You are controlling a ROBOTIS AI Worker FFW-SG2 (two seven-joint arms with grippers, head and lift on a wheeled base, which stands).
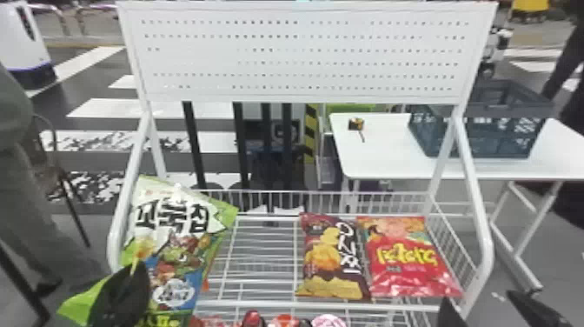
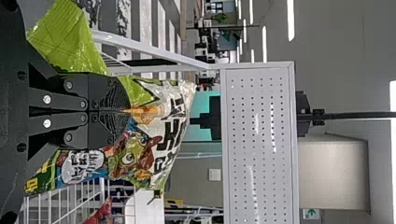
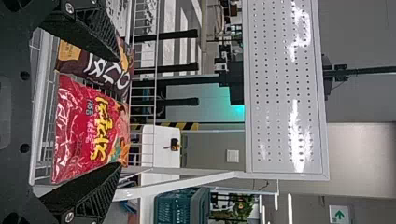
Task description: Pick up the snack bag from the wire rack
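Left hand [image 1: 130, 278] pinching green-and-white snack bag [image 1: 174, 243], bag tilted, at left side of wire rack [image 1: 269, 305]. Right hand [image 1: 479, 298] spread near red bag [image 1: 404, 265]; brown bag [image 1: 332, 261] beside it on rack.

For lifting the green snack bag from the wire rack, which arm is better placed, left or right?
Left, probably: the left end effector is shut on the green snack bag, while the right end effector is open, near the red bag.

Green and white snack bag [image 1: 187, 235], red and yellow packet [image 1: 408, 265], white dotted panel [image 1: 300, 56]
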